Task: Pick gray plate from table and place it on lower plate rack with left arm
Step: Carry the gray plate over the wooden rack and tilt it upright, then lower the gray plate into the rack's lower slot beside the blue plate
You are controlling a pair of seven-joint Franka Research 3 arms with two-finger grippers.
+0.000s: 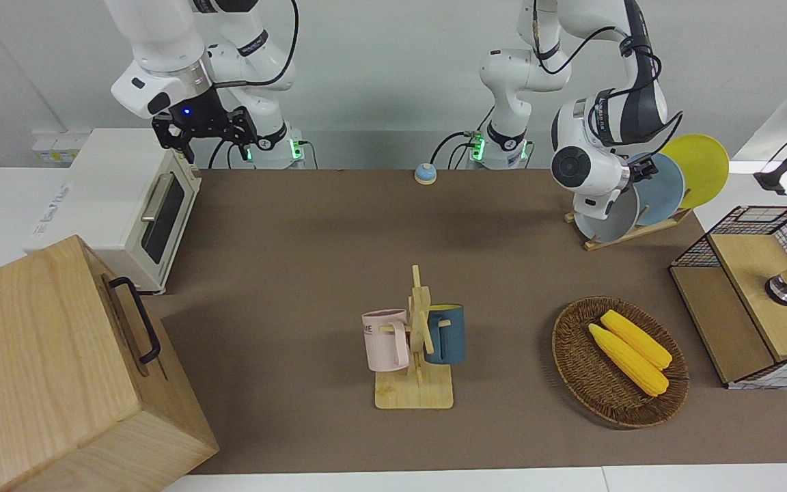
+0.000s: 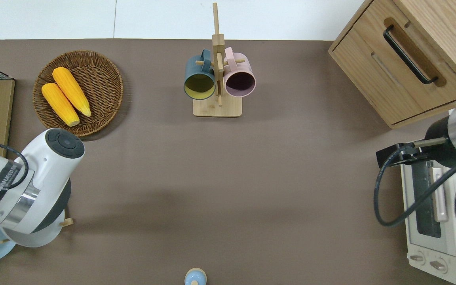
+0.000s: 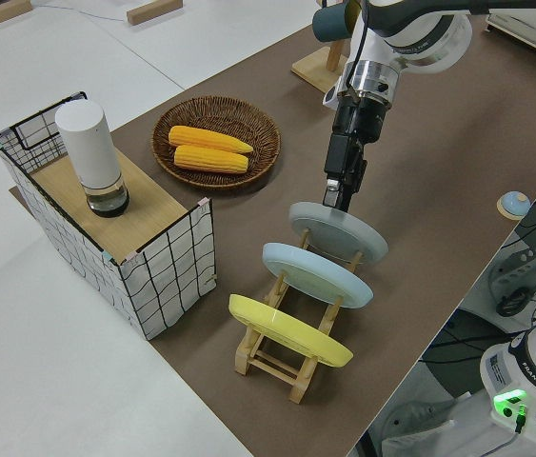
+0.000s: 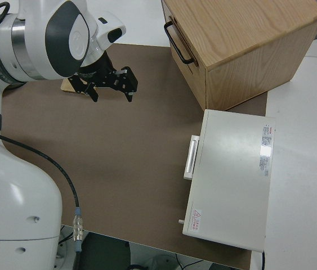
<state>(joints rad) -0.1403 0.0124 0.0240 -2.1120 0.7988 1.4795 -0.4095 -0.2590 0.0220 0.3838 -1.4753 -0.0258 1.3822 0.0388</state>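
1. While my right arm is parked, my left hand point(image 3: 341, 195) points down at the top edge of the gray plate point(image 3: 339, 234), right below my fingertips.
2. I cannot tell whether my left hand grips that edge or has let go; its fingers sit right at the rim.
3. The gray plate stands tilted in the rack point(image 3: 287, 354), in the end slot closest under my hand.
4. Past it from my hand, in the next slot, leans the blue plate point(image 3: 317, 274), and in the slot after that the yellow plate point(image 3: 289, 329); all three tilt the same way.
5. The rack sits on the tabletop point(image 1: 298, 225) at my left arm's end.
6. Out from my hand, farther from me, a wicker basket point(image 3: 216, 142) holds two corn cobs point(image 3: 208, 149).
7. Beside the rack, at the tabletop's end, stands a wire crate point(image 3: 172, 276) with a white cylinder point(image 3: 91, 156) on its wooden shelf.
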